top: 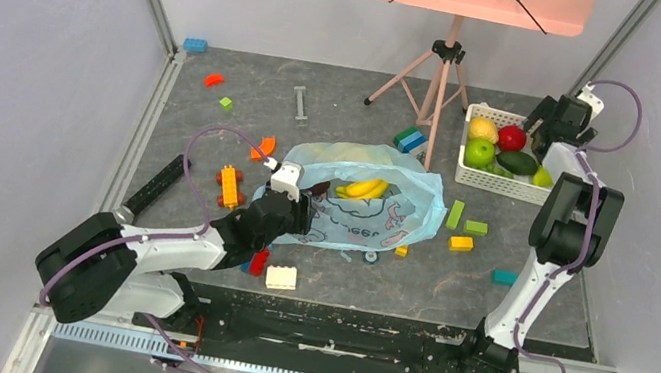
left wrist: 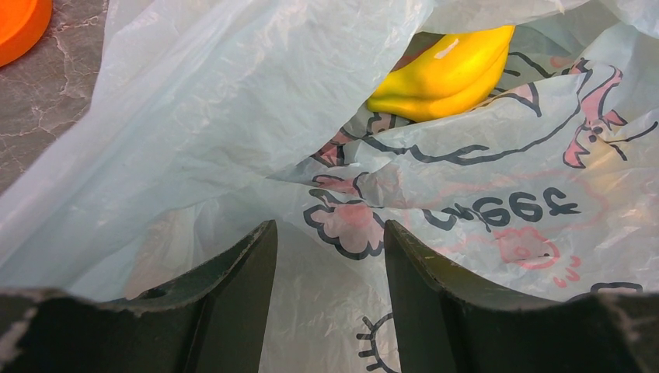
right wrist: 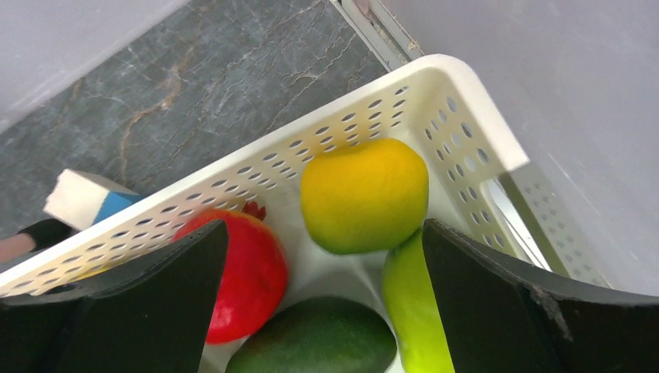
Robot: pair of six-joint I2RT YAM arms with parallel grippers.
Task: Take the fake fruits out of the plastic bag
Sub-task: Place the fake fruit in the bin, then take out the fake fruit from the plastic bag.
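Yellow banana bunch [top: 364,188] lies in plastic bag [top: 411,212], left tool's [left wrist: 330,231] jaws parted

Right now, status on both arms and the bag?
Left gripper open at plastic bag. Right gripper open over white basket, yellow-green-orange fruit inside. Banana bunch in bag, film folds partly over it.

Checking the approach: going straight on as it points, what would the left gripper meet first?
Probably the plastic bag, its film just ahead of the open fingers of the left gripper; the banana bunch lies beyond.
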